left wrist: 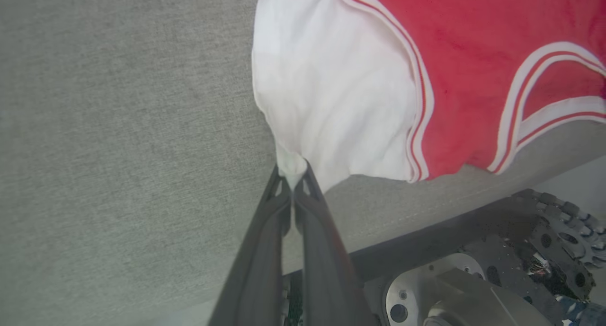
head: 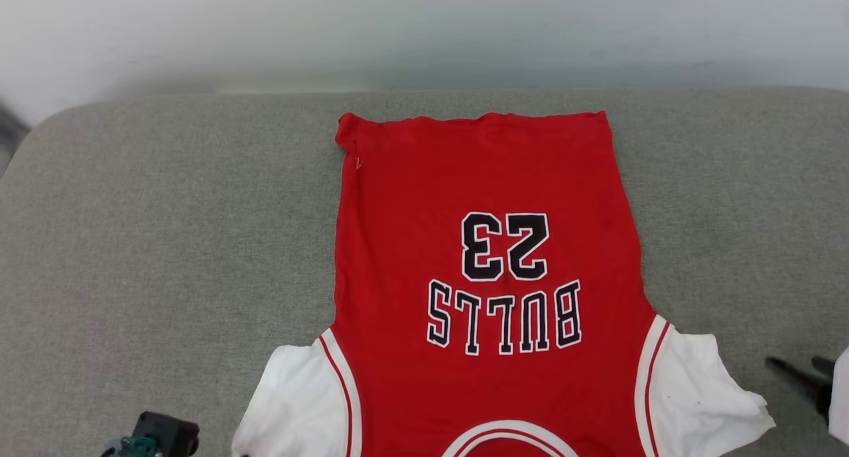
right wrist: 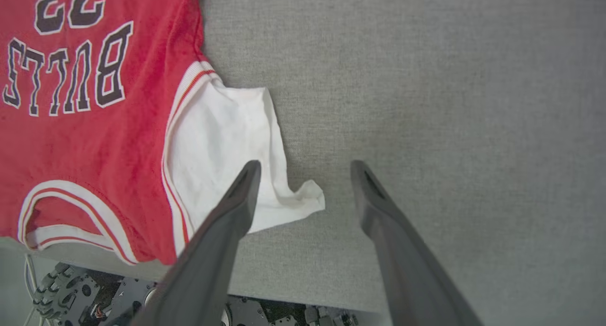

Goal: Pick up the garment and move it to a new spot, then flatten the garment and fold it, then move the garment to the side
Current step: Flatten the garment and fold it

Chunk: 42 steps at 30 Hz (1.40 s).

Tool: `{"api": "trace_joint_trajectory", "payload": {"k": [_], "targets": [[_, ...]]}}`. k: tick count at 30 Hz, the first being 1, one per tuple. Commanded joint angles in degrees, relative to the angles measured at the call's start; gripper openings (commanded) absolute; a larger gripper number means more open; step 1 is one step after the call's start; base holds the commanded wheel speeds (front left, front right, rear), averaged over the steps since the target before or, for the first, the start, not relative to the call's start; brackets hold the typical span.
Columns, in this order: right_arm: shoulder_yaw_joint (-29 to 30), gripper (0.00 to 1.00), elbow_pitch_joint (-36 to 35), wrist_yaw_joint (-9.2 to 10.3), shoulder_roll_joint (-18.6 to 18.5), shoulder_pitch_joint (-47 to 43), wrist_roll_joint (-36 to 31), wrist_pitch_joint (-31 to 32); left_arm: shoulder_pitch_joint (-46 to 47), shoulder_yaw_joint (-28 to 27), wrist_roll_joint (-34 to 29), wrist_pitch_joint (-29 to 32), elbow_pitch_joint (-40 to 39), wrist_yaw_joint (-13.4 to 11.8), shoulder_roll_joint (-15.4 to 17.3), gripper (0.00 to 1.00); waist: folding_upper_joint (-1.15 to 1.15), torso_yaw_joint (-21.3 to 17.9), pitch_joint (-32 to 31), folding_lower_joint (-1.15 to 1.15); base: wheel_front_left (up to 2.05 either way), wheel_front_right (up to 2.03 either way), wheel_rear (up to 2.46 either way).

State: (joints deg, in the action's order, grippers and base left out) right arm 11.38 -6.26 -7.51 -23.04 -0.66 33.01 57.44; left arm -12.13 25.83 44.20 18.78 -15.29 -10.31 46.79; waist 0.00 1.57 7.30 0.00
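— Fabric, grey and finely woven, covers the tabletop (head: pixel 132 245), which has a rounded far corner on the left. Behind it stands a plain pale wall (head: pixel 424 32).

— And the garment (head: pixel 411 245)?

— It lies flat in the middle of the tabletop, front up, hem toward the wall and collar at the near edge. The "23" and "BULLS" read upside down from the head.

— What do the wrist views add?

— The left one gives the grip: the left tool (left wrist: pixel 293 174) has its jaws pressed together on the corner of the left-hand sleeve (left wrist: pixel 331 89), and the white cloth is drawn to a point there. It also shows the tabletop's near edge, with the robot's metal base (left wrist: pixel 473 278) below it.

— The right?

— The right tool (right wrist: pixel 305 167) stands wide and holds nothing. One finger crosses the right-hand sleeve (right wrist: pixel 222 141), the other is over bare grey fabric, and the sleeve's loose corner lies between them.
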Motion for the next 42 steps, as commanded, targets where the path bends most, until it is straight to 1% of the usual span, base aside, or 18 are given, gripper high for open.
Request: {"api": "trace_joint_trajectory", "payload": {"k": [1,3,5,10,14,18,24,30,34,42], "targets": [[0.3,1.00,-1.4,0.04,-0.1,2.1,0.7,0.8,1.1,0.2,0.2,0.2,-1.5,-0.1,-0.1,0.00,0.00,1.2,1.5,0.00,0.00,0.00,0.00],[0.8,1.00,-3.5,0.04,0.0,5.3,1.6,2.6,1.3,0.3,-0.4,0.7,-3.9,-0.4,0.4,0.00,0.00,2.2,3.1,0.00,0.00,0.00,0.00],[1.1,1.00,-5.0,0.04,-0.2,8.9,1.8,4.5,2.2,0.7,-1.3,1.3,-6.6,0.2,0.9,0.00,0.00,3.5,5.3,0.00,0.00,0.00,0.00],[1.8,1.00,-5.9,0.03,0.4,20.1,1.2,12.1,4.9,2.2,-3.9,3.6,-12.4,1.0,2.1,0.00,0.00,7.9,12.2,0.00,0.00,0.00,0.00],[1.0,1.00,-4.1,0.03,-0.6,30.2,-1.5,18.4,7.8,3.5,-6.1,4.6,-15.2,1.6,1.1,0.00,0.00,11.5,17.3,0.00,0.00,0.00,0.00],[1.5,1.00,-0.3,0.03,0.9,40.2,-4.8,23.7,10.0,4.6,-7.8,5.2,-16.9,2.0,0.1,0.00,0.00,14.5,21.5,0.00,0.00,0.00,0.00],[2.5,1.00,6.5,0.03,0.0,51.0,-13.0,28.0,13.2,6.1,-9.7,5.9,-19.3,3.2,-0.9,0.00,0.00,18.9,25.9,0.00,0.00,0.00,0.00],[4.1,1.00,11.2,0.03,-1.7,57.2,-19.2,30.0,15.5,7.1,-10.7,5.6,-20.4,4.1,-2.2,0.00,0.00,22.2,29.4,0.00,0.00,0.00,0.00],[4.7,1.00,13.0,0.03,-1.9,59.5,-21.8,30.5,16.5,7.9,-10.8,5.3,-20.0,4.7,-3.3,0.00,0.00,23.5,31.1,0.00,0.00,0.00,0.00],[3.8,1.00,15.9,0.03,-1.1,57.3,-23.8,31.4,17.6,8.6,-10.4,4.2,-17.8,5.7,-5.0,0.00,0.00,25.0,32.8,0.00,0.00,0.00,0.00]]}}
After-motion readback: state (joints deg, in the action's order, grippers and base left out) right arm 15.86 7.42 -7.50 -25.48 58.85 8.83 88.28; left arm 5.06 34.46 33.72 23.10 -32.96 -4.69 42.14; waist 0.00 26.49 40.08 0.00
